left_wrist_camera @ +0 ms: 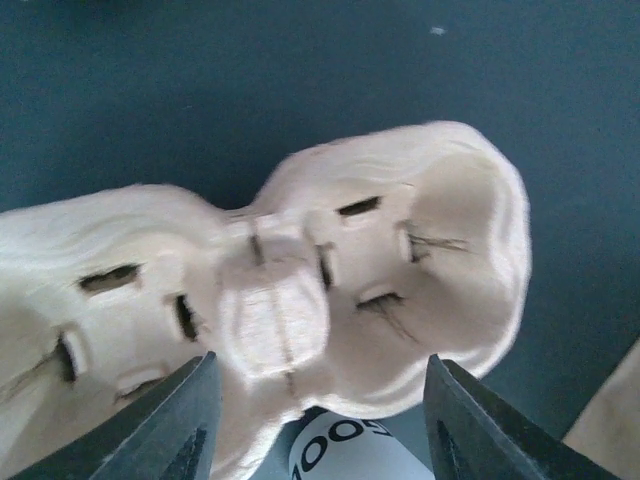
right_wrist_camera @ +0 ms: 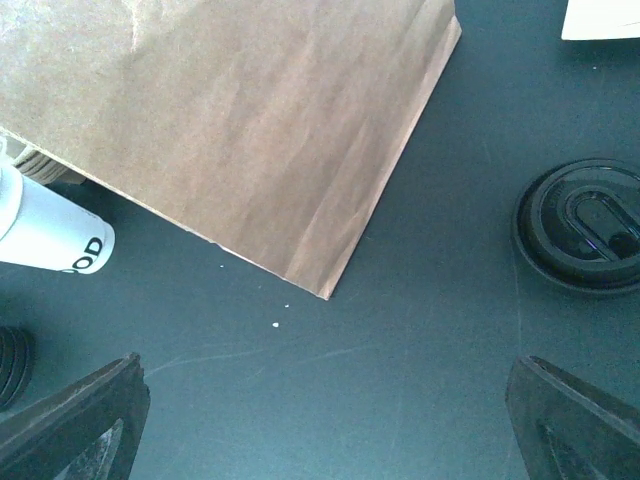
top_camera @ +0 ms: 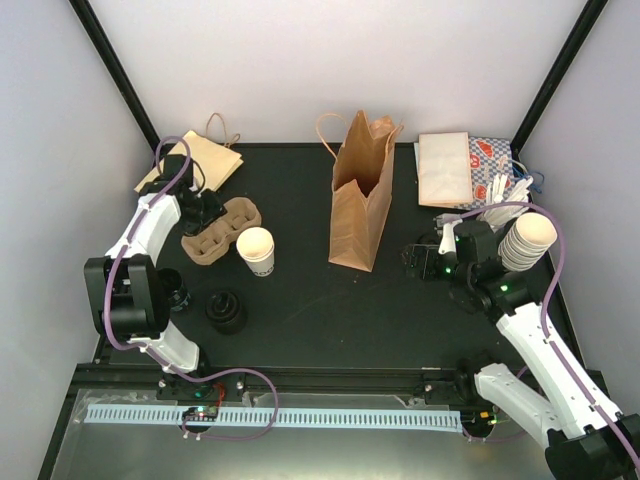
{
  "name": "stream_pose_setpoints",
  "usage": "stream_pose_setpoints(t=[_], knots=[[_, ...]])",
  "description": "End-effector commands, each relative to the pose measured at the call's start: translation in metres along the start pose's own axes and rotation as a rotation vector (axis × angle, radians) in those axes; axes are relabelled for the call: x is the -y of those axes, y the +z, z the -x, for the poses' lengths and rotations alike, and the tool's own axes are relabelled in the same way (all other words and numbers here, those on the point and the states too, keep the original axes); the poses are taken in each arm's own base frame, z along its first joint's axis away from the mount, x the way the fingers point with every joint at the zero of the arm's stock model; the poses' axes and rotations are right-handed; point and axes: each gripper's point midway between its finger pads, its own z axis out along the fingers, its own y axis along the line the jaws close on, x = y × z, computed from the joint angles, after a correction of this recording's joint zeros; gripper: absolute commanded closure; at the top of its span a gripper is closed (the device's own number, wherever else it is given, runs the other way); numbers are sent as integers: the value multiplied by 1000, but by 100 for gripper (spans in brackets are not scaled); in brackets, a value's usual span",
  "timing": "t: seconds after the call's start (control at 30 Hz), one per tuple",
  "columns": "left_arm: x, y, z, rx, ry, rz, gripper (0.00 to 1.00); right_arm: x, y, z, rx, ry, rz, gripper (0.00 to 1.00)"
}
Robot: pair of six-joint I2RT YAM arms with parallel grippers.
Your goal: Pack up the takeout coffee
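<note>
The takeout coffee cup (top_camera: 256, 250) is small and white with dark print. It stands open on the black mat, just right of the brown cup carrier (top_camera: 221, 231). My left gripper (top_camera: 206, 213) hovers over the carrier's back left end. In the left wrist view its fingers (left_wrist_camera: 172, 430) are spread wide over the carrier (left_wrist_camera: 300, 290), not gripping it, and the cup (left_wrist_camera: 345, 452) shows beneath. My right gripper (top_camera: 414, 257) is open and empty over bare mat right of the paper bag (top_camera: 360, 195). The right wrist view (right_wrist_camera: 325, 440) shows the cup (right_wrist_camera: 50, 235) at far left.
The upright brown bag's base (right_wrist_camera: 250, 110) lies ahead of the right gripper, with a black lid (right_wrist_camera: 582, 226) to its right. Black lids (top_camera: 226, 310) sit near the left arm. A tall cup stack (top_camera: 527, 241), napkins (top_camera: 445, 168) and flat bags (top_camera: 205, 155) line the back.
</note>
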Motion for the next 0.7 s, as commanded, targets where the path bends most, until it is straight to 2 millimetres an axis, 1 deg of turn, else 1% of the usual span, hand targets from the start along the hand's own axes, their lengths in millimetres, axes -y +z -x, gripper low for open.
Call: stream_pose_setpoints(t=[0.0,0.07,0.17,0.23,0.33,0.47,0.57,0.67], knots=[[51,-15,0,-2,238,-258,38,-4,-3,2,12,-16,18,0],[65,-19,-8,-12,363,-305,32,-5,-3,3,11,-17,21,0],[69,-22,-8,47,510,-200,27,-6,-2,4,9,-21,23,0],[75,-20,-10,46,569,-165,26,-7,-2,5,7,-24,26,0],[83,-9,-12,-3,584,-153,26,-9,-2,6,4,-25,35,0],[96,12,-22,-78,619,-137,27,-10,-1,7,1,-28,41,0],[104,24,-29,-105,684,-79,30,-10,-2,8,0,-35,35,0],[106,36,-32,-150,698,-39,36,-10,-4,10,4,-40,30,0]])
